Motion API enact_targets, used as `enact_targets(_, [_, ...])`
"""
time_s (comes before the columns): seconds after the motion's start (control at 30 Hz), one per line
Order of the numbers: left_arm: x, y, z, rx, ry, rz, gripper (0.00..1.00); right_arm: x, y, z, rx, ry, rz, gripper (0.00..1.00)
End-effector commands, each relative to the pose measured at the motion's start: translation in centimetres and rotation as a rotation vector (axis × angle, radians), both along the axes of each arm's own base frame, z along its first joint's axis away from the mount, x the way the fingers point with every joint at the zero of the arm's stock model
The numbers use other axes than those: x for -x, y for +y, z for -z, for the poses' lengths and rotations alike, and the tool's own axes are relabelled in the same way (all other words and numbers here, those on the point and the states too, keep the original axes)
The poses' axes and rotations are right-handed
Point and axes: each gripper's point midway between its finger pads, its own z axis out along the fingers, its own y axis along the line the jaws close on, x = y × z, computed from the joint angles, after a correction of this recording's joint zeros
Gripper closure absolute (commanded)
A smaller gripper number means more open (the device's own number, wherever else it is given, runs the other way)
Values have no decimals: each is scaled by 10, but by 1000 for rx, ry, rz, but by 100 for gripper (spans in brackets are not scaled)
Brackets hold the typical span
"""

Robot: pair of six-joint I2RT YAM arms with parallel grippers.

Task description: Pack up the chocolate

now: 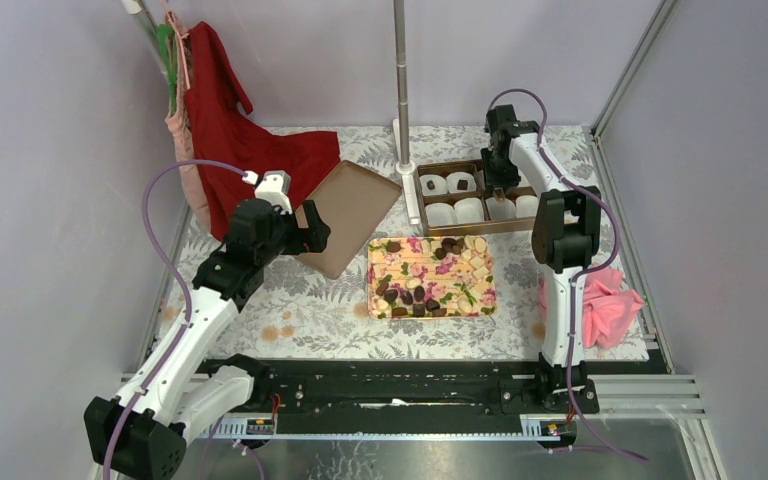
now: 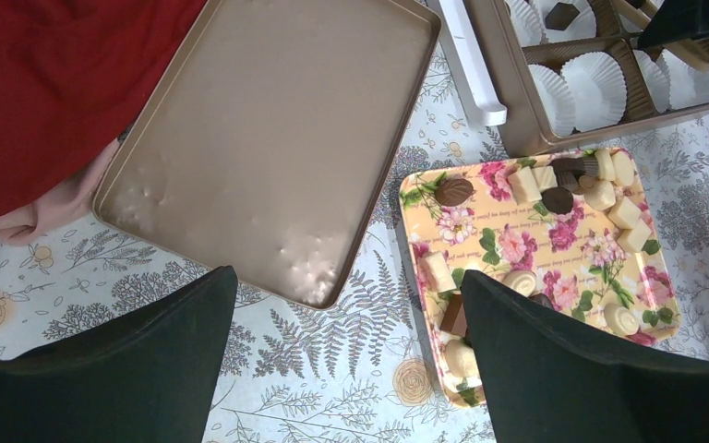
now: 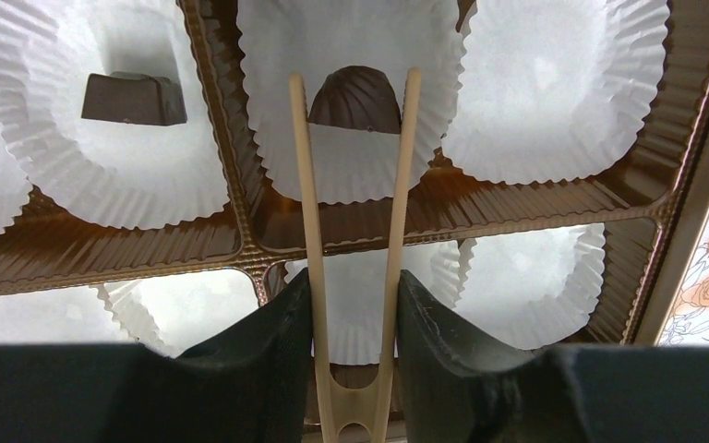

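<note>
A tabletop covered in a fern-print cloth (image 1: 300,310), seen from above, with two robot arms reaching in from the near edge. The right gripper (image 3: 354,309) is clamped around a pair of thin beige tongs (image 3: 397,185) and holds them over an open brown chocolate box (image 3: 102,249) at the far right of the table. The box is divided into compartments lined with white crinkled paper cups (image 3: 563,83). The tong tips stand narrow, one on each side of a round dark chocolate (image 3: 354,100) sitting in the middle cup of the row; whether they press on it cannot be told. A squarish dark chocolate (image 3: 134,99) lies in the cup to its left. More dark chocolates (image 1: 415,295) lie mixed with pale pieces (image 2: 623,212) on a floral tray (image 2: 508,242) in the middle of the table, just in front of the box. The left gripper (image 2: 346,281) hangs with its jaws wide apart and nothing between them, above the near edge of a shallow gold-brown tray (image 2: 277,138) that lies to the left of the floral tray, partly on a red cloth (image 2: 46,83). A pink cloth (image 1: 610,305) lies at the right edge.
</note>
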Motion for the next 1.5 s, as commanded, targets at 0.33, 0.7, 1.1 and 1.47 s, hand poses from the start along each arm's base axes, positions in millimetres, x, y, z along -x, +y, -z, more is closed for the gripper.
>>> enact_targets(0.33, [-5,3,1,-15,-17,-6,1,-10,0,-11,-8,-30,-15,56])
enact_targets(0.7, [-4,2,0,-13,-19,-4,1,-9,1,-14,-13,-32,-17,53])
enact_targets(1.1, [-3,2,-3,-7,-28,-2,1,5,3,-49,-37,-69,-24,54])
enact_targets(1.47, [-3,-1,-10,33,-29,-11,1,60,25,-93,-142,-147,-52,53])
